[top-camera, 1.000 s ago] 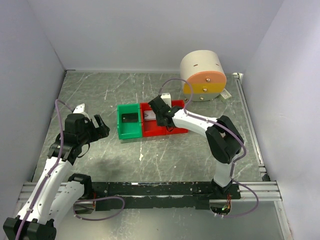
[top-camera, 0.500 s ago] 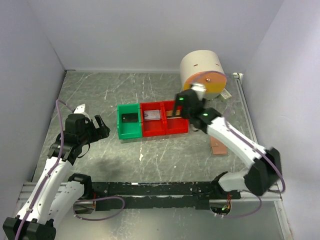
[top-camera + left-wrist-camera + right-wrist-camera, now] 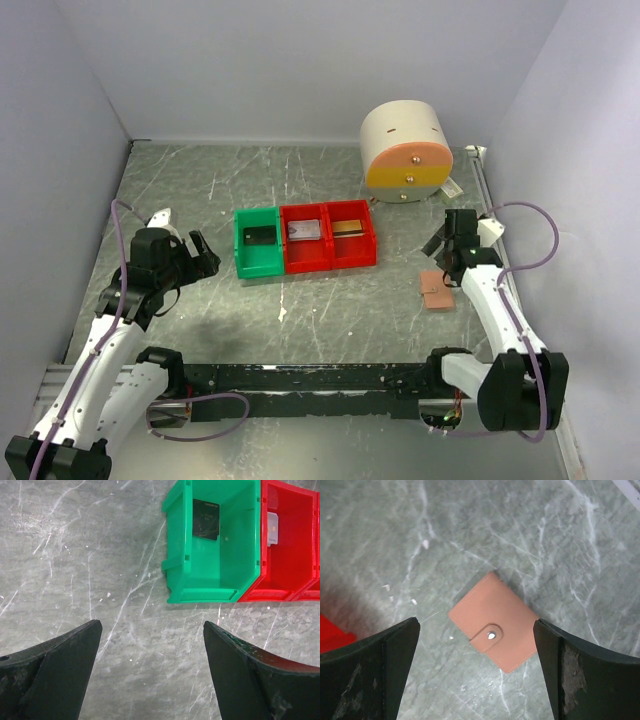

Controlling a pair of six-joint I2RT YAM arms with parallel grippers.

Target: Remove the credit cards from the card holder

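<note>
Top view: the left gripper (image 3: 203,252) has its fingers spread, the green bin (image 3: 260,270) beyond their tips. The right gripper (image 3: 441,254) is spread too, the card holder (image 3: 437,291) just off its tips.

Left wrist view: ahead of the fingers a dark card (image 3: 206,513) lies in the green bin, a silver card (image 3: 272,529) in the red bin (image 3: 290,555) beside it.

Right wrist view: the snapped-shut card holder lies between the parted fingers, touching neither.

Through the left wrist camera I see my left tool (image 3: 151,630), its dark fingers spread wide with nothing between them, above the grey veined worktop (image 3: 75,555). Ahead sits a green bin (image 3: 200,595) with a dark card (image 3: 206,519) flat on its floor. A red bin (image 3: 280,592) touches its right side and holds a pale card (image 3: 272,529), possibly silver, half hidden by the wall.
</note>
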